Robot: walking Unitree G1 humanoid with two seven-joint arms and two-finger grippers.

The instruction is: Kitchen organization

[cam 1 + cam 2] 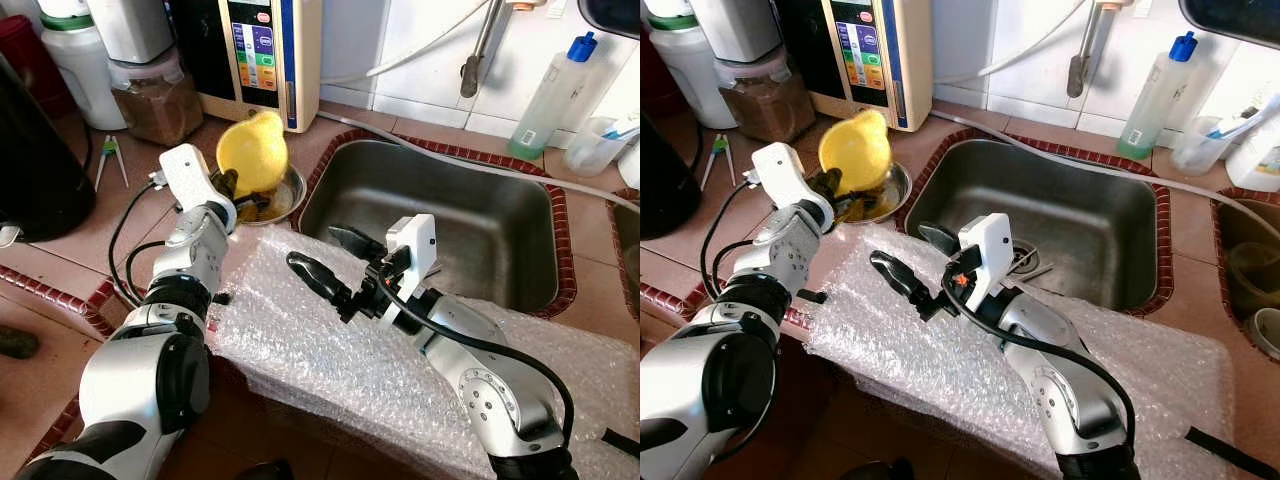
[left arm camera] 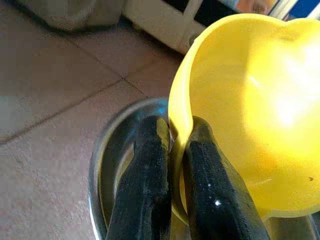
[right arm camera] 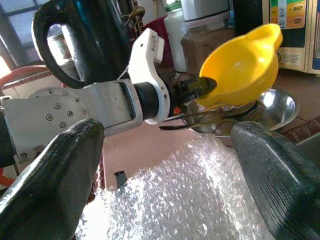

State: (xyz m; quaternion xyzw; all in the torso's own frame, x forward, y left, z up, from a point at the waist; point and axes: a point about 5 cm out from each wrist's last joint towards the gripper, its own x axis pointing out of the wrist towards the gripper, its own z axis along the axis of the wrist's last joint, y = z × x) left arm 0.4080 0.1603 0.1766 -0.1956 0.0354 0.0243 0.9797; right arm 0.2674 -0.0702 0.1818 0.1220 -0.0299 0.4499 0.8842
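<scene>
A yellow plastic bowl (image 1: 254, 150) with a pouring lip is tilted up over a small steel bowl (image 1: 285, 200) on the counter. My left gripper (image 1: 232, 185) is shut on the yellow bowl's rim (image 2: 175, 135), one finger inside and one outside. The steel bowl holds some dark utensils. My right gripper (image 1: 330, 262) is open above the sheet of bubble wrap (image 1: 340, 350), its fingers pointing toward the bowls, with nothing between them. In the right wrist view the yellow bowl (image 3: 245, 62) and steel bowl (image 3: 275, 107) lie straight ahead.
A steel sink (image 1: 450, 215) lies right of the bowls, with a tap (image 1: 478, 50) behind. A water machine (image 1: 262, 50), a jar (image 1: 155, 95) and a black kettle (image 1: 35, 160) stand at the back left. A blue-capped bottle (image 1: 550, 95) is at the back right.
</scene>
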